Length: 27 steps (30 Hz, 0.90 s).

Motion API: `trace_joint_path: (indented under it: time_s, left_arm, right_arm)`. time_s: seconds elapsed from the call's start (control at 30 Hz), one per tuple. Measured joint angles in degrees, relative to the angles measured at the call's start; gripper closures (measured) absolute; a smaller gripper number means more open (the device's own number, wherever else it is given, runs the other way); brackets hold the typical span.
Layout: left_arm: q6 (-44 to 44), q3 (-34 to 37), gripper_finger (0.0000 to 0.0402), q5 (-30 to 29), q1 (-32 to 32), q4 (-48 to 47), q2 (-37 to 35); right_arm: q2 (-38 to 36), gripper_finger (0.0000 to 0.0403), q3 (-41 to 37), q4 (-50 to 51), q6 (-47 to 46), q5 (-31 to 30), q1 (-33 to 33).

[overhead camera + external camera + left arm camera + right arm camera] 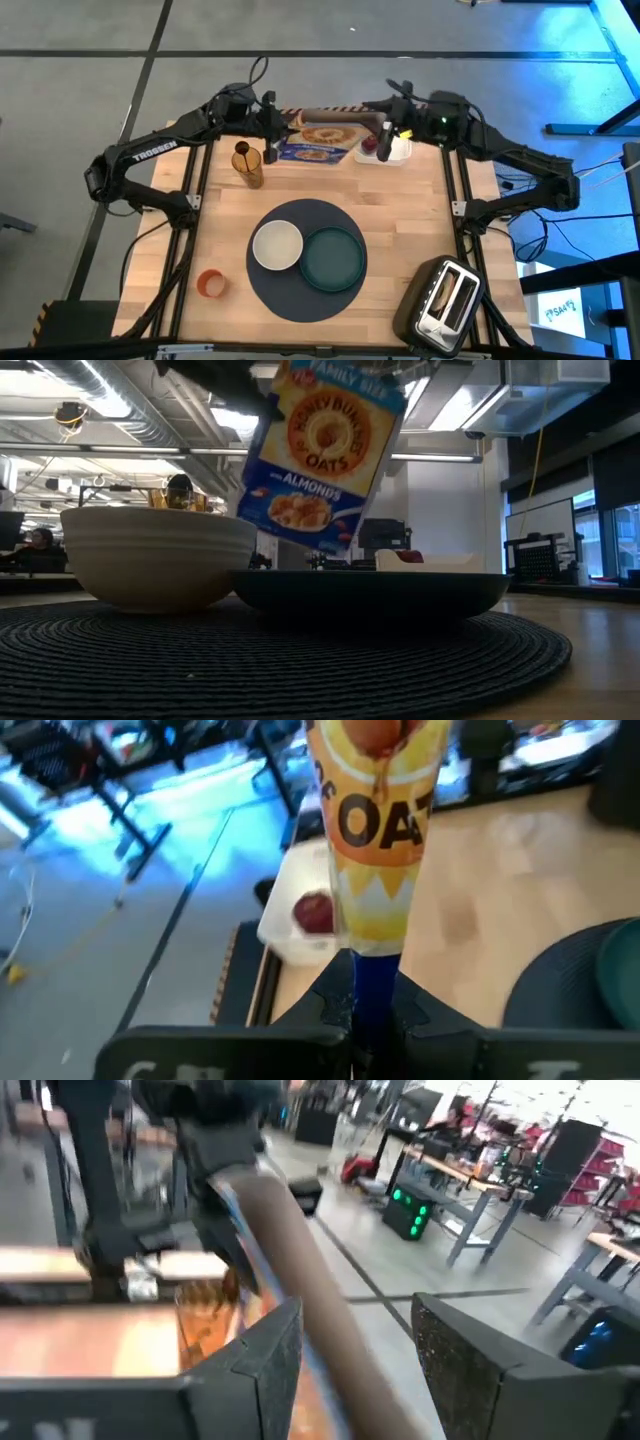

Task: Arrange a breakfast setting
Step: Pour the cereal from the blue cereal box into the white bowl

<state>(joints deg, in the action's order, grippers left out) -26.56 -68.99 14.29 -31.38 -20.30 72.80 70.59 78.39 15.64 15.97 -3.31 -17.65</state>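
The blue cereal box [322, 140] hangs tilted above the table's far edge; it also shows in the low view [320, 450]. My left gripper [272, 128] is shut on its left side. My right gripper [384, 132] is open at the box's right end, and the box's brown top edge [300, 1250] passes between its fingers. I cannot tell if they touch it. A white bowl [277, 244] and a teal plate [333, 258] rest on the round dark placemat [300, 300]. A dark-red fruit [315, 912] lies on a white tray [395, 152]. An orange cup [210, 283] stands near left. The bagel is in the toaster slot and the spoon is in the amber jar. My left gripper [370, 1005] pinches the cereal box's upper part at its left edge, between its two fingers. The fingers come about level from the table's left. The box reaches away from them, lifted clear of the table and tilted.
A black-and-silver toaster [440, 300] stands at the near right corner. An amber jar [247, 165] stands at the far left, close to my left gripper. Bare wood lies left and right of the placemat.
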Motion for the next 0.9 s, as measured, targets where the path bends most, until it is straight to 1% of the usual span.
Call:
trace_joint_path:
  time_s: [0.1,0.17,0.27,0.33,0.43,0.53,0.6,0.7,0.77,0.83,0.9]
  left_arm:
    - [0.05,-0.59,0.0400,-2.18,2.44,-0.41,-0.01]
    - [0.32,-0.59,0.0400,-3.61,3.63,-0.85,0.01]
    - [0.80,-0.59,0.0401,-5.39,4.83,-1.35,0.02]
    - [1.55,-0.59,0.0401,-6.30,5.51,-1.86,0.02]
    - [2.31,-0.59,0.0401,-6.44,6.31,-1.83,0.04]
    - [2.43,-0.59,0.0401,-6.32,6.96,-1.81,0.04]
    - [2.49,-0.59,0.0401,-6.24,7.30,-1.83,0.04]
    - [2.51,-0.59,0.0401,-7.03,8.01,-1.80,0.04]
    - [2.48,-0.59,0.0401,-7.95,8.55,-1.81,0.04]
    - [2.47,-0.59,0.0401,-7.98,8.98,-1.61,0.04]
    - [2.47,-0.59,0.0401,-7.98,9.48,-1.44,0.04]
  right_arm:
    - [3.11,0.0222,5.98,5.10,1.71,4.33,0.00]
    - [4.85,0.0213,8.78,8.11,1.95,6.92,0.00]
    - [7.44,0.0197,12.86,12.70,-1.02,7.48,0.07]
    - [8.39,0.0192,14.71,15.31,-2.28,8.10,0.04]
    - [8.71,0.0179,15.54,15.62,-2.05,12.97,-0.02]
    - [8.82,0.0144,15.54,16.34,-2.12,17.53,0.00]
    - [8.85,0.0110,15.54,17.10,-2.11,17.86,0.09]
    - [9.19,0.0051,15.56,17.93,-2.16,14.47,0.07]
    - [9.83,0.0020,15.57,19.27,-2.69,12.66,0.04]
    - [10.87,0.0008,15.57,20.33,-2.85,12.46,0.00]
    - [12.06,0.0015,15.57,22.62,-2.87,12.68,0.03]
